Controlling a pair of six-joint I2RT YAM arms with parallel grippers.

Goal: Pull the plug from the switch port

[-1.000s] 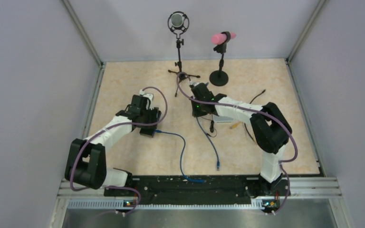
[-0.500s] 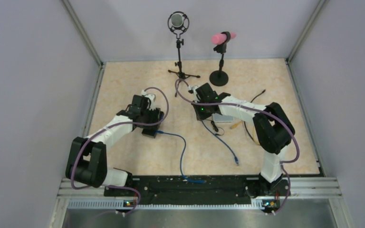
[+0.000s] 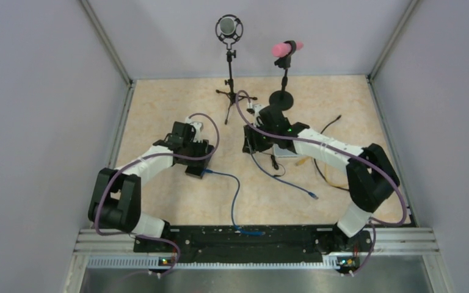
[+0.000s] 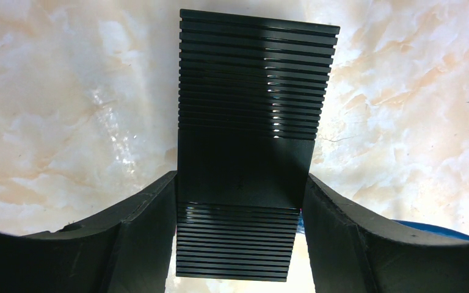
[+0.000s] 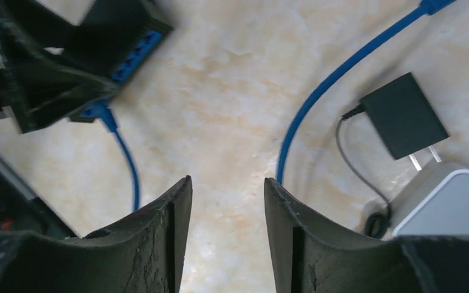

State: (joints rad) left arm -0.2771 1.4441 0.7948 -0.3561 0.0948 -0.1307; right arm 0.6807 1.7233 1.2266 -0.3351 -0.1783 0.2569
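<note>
Two hands: nearer, the left hand grips the ribbed black switch; its blue plug, seated in a port, looks small and stiff: pinch its body, not the limp cable. Farther, the right hand gapes empty.

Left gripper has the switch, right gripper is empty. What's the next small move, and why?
Probably swing the right gripper toward the plug seated in the switch. Its jaws are open and empty, the other cable lies loose, and the left gripper clamps the switch.
</note>
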